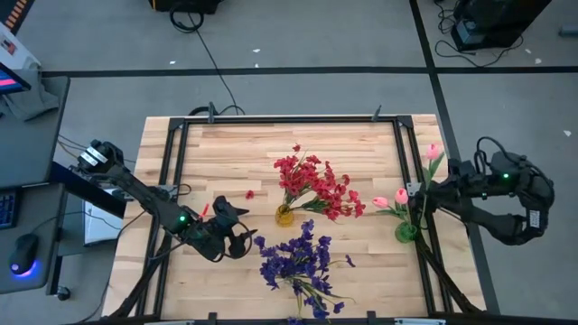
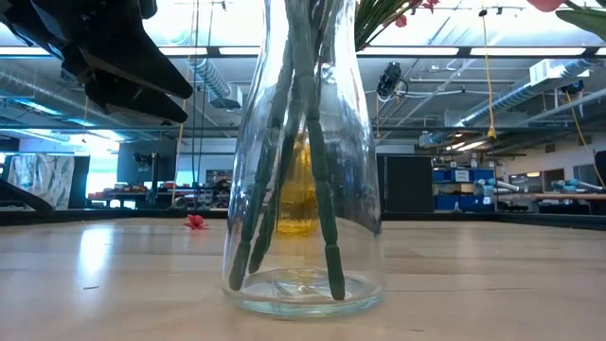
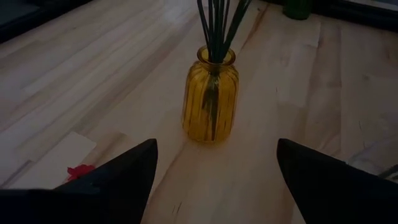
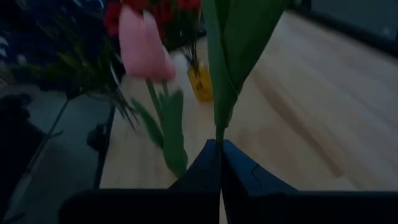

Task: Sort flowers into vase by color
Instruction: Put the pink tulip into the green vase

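Clear vase (image 2: 303, 189): nearest the low camera, frame center, holding stems.
Right claw (image 4: 221, 163): pinched on pink tulip stem (image 4: 219, 93), over green vase (image 1: 406, 232), right edge of tabletop (image 1: 226, 153).
Left claw (image 1: 237, 226): wide, empty, lower left, facing yellow vase (image 3: 210, 99) of red flowers (image 1: 316, 185).
Purple flowers (image 1: 296, 260): bottom center.

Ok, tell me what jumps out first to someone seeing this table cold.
Three bunches stand out: red flowers in a yellow vase at the table's middle, purple flowers toward the near edge in the clear vase that fills the low view, and pink tulips in a green vase at the right edge. The right claw is shut on a tulip stem there, while the left claw sits open left of the yellow vase.
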Controlling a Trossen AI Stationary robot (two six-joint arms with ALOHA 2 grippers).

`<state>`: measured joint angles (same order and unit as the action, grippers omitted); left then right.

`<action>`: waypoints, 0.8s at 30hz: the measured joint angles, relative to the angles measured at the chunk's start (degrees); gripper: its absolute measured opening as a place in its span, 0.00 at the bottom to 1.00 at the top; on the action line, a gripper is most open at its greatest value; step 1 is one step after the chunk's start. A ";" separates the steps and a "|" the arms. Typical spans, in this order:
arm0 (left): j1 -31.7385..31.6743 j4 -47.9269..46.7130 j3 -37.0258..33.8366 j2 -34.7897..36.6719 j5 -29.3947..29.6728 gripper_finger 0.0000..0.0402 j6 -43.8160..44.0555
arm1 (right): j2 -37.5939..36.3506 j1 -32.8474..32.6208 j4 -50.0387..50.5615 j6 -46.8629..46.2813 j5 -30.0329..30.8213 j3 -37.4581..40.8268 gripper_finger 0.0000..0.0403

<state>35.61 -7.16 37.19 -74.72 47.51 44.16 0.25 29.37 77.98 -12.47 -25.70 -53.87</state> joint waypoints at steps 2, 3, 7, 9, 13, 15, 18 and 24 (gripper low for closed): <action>0.00 -0.02 0.00 0.00 0.94 0.83 0.00 | 0.00 0.60 0.96 0.49 -0.76 0.02 0.02; -0.02 -0.02 0.00 0.00 1.12 0.83 0.00 | 0.00 0.75 0.91 0.78 -1.06 0.00 0.02; -0.01 -0.12 0.00 0.00 1.77 0.83 0.00 | 0.00 1.61 0.98 0.80 -1.38 0.45 0.02; 0.00 -0.14 0.00 0.00 1.91 0.83 -0.05 | 0.00 2.25 1.25 0.70 -1.79 0.99 0.02; 0.00 -0.19 0.00 0.00 2.12 0.83 -0.40 | 0.00 4.45 1.29 0.77 -3.38 2.20 0.02; 0.00 -0.19 0.00 0.00 2.11 0.83 -0.44 | 0.00 5.64 0.90 0.99 -4.50 2.29 0.02; -0.01 -0.44 0.00 0.00 2.11 0.83 -0.47 | 0.00 7.17 1.12 1.11 -5.90 2.32 0.02; -0.02 -1.57 0.00 0.00 2.11 0.83 -0.61 | 0.00 10.03 3.40 4.15 -7.00 2.34 0.02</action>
<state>35.60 -8.73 37.19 -74.72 49.63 43.55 0.25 39.40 81.38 -8.32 -32.69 -51.53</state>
